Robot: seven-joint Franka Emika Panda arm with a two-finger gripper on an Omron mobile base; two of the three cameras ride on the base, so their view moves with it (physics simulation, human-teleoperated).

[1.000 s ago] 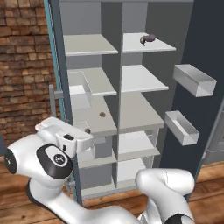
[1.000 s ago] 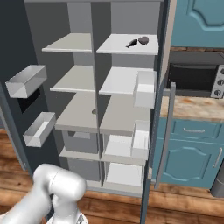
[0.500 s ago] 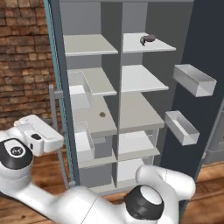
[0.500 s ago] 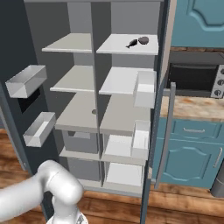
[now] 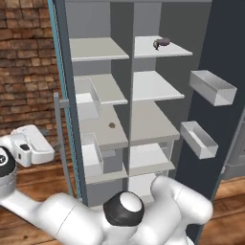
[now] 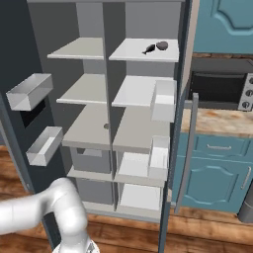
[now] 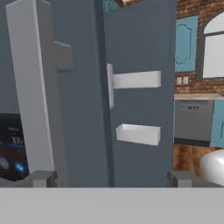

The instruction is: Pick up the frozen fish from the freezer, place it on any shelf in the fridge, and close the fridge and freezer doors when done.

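The frozen fish (image 5: 156,45) (image 6: 148,49) lies on the top shelf of the right half, the fridge (image 5: 153,86) (image 6: 143,91), beside a dark maroon lump (image 5: 164,41). The left half is the freezer (image 5: 98,91) (image 6: 81,89). Both doors stand open. My gripper (image 5: 38,146) (image 7: 111,179) is open and holds nothing, out to the left of the freezer door (image 5: 67,95) on its outer side. In the hand view that door's grey bar handle (image 7: 30,87) and black lit panel (image 7: 11,153) are close, at my left fingertip (image 7: 41,178).
The fridge door (image 5: 225,48) (image 7: 135,105) carries two bins (image 5: 213,87) (image 5: 199,139). The freezer door (image 6: 20,49) has bins too (image 6: 29,91). A brick wall (image 5: 24,57) is at the left; an oven (image 6: 217,84) and blue cabinets (image 6: 217,168) are at the right.
My arm has swung left, carrying the open gripper from in front of the freezer shelves round to the outer side of the freezer door. Fish and doors have stayed put.
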